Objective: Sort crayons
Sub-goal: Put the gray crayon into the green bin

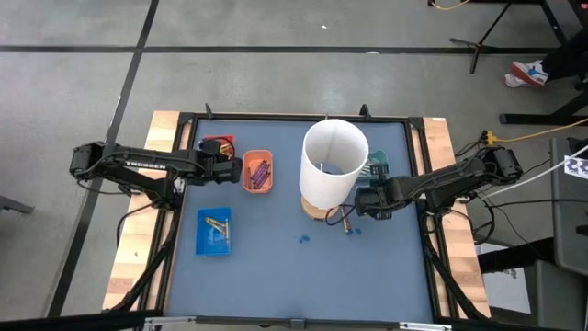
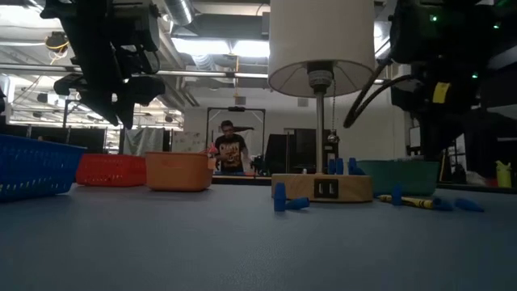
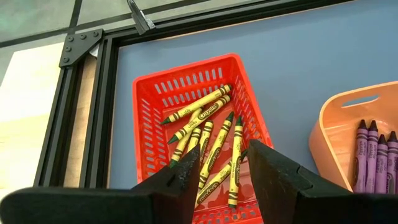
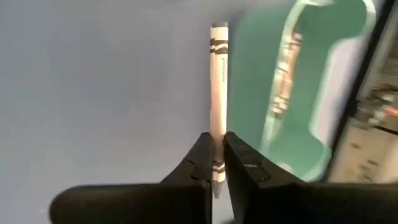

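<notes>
A: Count on crayons?

B: Right wrist view: right tool clenched on one white crayon, gripped near its lower end, long axis running straight out ahead of the fingers, far end out over the blue surface next to the teal tray. That grip shows only in this view.

A: Left side?

B: Left tool released, fingers apart, nothing between them, hovering over the red tray. About eight yellow crayons in it, mostly lying along the tray's long side, a couple slanted across. Four purple crayons visible in the orange tray beside it, side by side and parallel; rest of that tray is cut off.

A: Loose ones on the surface?

B: Low view: two blue pieces, one upright and one lying flat, just in front of the wooden base under the white cylinder, plus a yellow crayon lying flat and more blue bits, one upright, to the right of the base. Exact count there, cannot tell.

A: Overhead adds what?

B: Tray count: four. Blue tray nearest, with a few yellowish crayons, number unclear; red and orange farther back on the left; teal behind the right tool, partly hidden by the cylinder. Low view alone shows a person standing in the room beyond.
</notes>
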Motion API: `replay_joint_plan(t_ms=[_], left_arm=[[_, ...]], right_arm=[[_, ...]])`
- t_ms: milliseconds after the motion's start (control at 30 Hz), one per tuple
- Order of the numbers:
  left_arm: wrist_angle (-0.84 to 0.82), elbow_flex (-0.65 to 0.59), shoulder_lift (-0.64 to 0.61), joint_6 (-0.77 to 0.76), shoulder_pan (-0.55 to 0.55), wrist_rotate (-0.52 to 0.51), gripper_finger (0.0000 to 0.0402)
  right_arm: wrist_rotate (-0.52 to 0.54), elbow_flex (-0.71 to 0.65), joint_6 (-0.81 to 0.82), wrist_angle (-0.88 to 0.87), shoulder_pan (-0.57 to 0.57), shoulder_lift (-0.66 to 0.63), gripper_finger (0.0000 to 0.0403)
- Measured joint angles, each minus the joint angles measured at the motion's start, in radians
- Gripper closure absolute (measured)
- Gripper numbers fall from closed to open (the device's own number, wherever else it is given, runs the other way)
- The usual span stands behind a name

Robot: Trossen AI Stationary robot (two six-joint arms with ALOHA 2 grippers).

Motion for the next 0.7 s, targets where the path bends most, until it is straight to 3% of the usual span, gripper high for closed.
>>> replay_joint_plan(t_ms=[167, 700], left_arm=[[0.000, 0.000, 0.000, 0.000, 0.000, 0.000, 0.0283], [0.001, 0.000, 0.000, -0.001, 0.000, 0.000, 0.0283]], right_arm=[[0.119, 0.001, 0.000, -0.029, 0.000, 0.000, 0.0383], [0.329, 0.002, -0.029, -0.044, -0.002, 0.000, 0.0379]])
